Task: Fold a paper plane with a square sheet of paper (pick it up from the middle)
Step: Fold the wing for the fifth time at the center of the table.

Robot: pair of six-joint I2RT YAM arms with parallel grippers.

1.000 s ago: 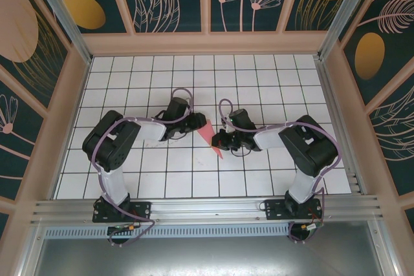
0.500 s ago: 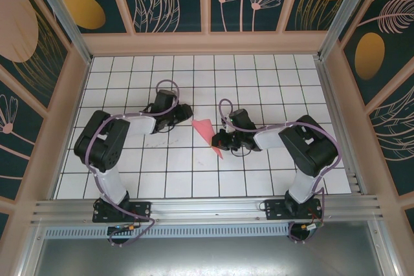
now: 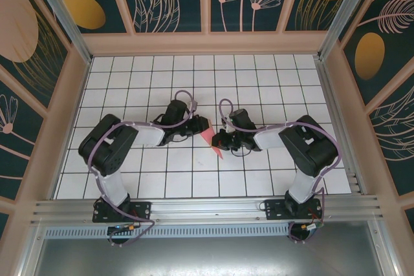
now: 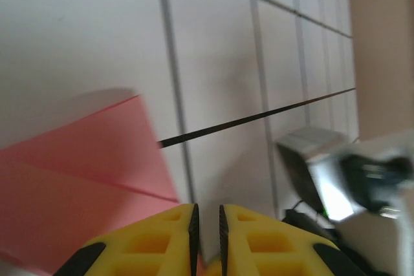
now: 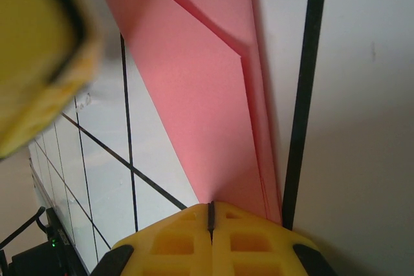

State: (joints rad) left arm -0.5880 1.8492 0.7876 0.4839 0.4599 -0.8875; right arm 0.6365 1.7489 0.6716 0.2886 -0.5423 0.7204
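Mid-fold: the creased sheet (image 5: 200, 95) is clamped by the right hand (image 5: 210, 208); the left hand (image 4: 206, 214) is narrowed at its edge, grip unconfirmed. Crease pressing is required next.

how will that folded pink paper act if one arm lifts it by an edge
Probably floppy: the pink paper looks thin, though its folded layers and crease should stiffen it somewhat lengthwise. Likely very light, so a nudge may slide it across the smooth tiled table rather than tip or roll it.
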